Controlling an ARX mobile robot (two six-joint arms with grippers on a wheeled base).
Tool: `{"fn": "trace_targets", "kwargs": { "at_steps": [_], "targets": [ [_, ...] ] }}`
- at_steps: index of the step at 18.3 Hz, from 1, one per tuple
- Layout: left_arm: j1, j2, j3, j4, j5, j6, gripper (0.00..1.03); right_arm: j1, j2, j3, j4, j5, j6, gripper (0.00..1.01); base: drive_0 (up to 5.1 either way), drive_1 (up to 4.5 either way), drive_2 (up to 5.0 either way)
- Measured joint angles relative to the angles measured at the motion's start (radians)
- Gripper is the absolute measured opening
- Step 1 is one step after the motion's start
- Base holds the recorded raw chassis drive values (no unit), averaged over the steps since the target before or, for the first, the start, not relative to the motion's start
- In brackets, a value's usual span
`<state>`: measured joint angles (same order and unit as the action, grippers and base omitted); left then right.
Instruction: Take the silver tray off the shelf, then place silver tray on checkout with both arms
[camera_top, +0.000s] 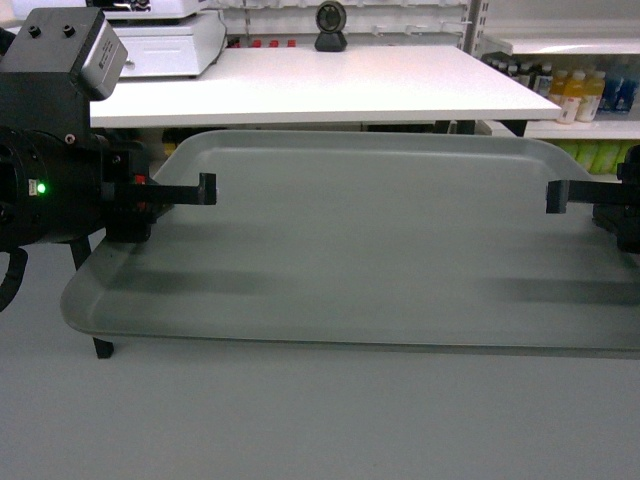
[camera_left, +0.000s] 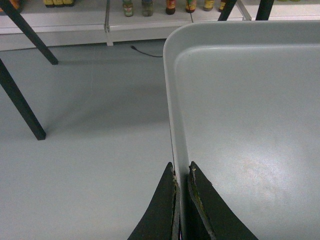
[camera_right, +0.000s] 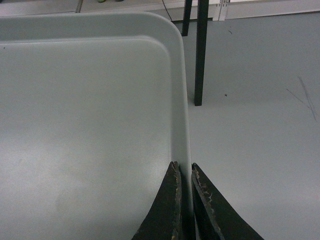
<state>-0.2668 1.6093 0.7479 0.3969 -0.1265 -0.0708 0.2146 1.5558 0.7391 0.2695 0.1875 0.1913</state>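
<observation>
The silver tray (camera_top: 350, 250) hung in the air — left gripper (camera_left: 182, 172) and right gripper (camera_right: 185, 170) clenched on its side rims. It sat just short of the checkout (camera_top: 320, 85); setting it down remained.

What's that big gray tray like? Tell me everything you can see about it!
The silver tray is a wide, flat rectangle, dull grey, with rounded corners and a low raised rim. It looks smooth and has nothing on it. It is held level in the air above the grey floor, in front of the white checkout table, not resting on it. The left tool pinches its left rim and the right tool pinches its right rim. Nothing else touches it.
</observation>
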Motion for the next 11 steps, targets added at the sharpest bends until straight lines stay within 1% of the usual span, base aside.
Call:
{"fn": "trace_targets", "kwargs": {
  "at_steps": [3,11],
  "targets": [
    [0.000,0.000,0.000,0.000,0.003,0.000,0.04,0.001,0.000,0.000,0.001,-0.001,0.000,0.03,0.0,0.00,0.0],
    [0.000,-0.002,0.000,-0.001,0.000,0.000,0.04,0.000,-0.001,0.000,-0.002,0.000,0.000,0.03,0.0,4.26,-4.2]
  ]
}}
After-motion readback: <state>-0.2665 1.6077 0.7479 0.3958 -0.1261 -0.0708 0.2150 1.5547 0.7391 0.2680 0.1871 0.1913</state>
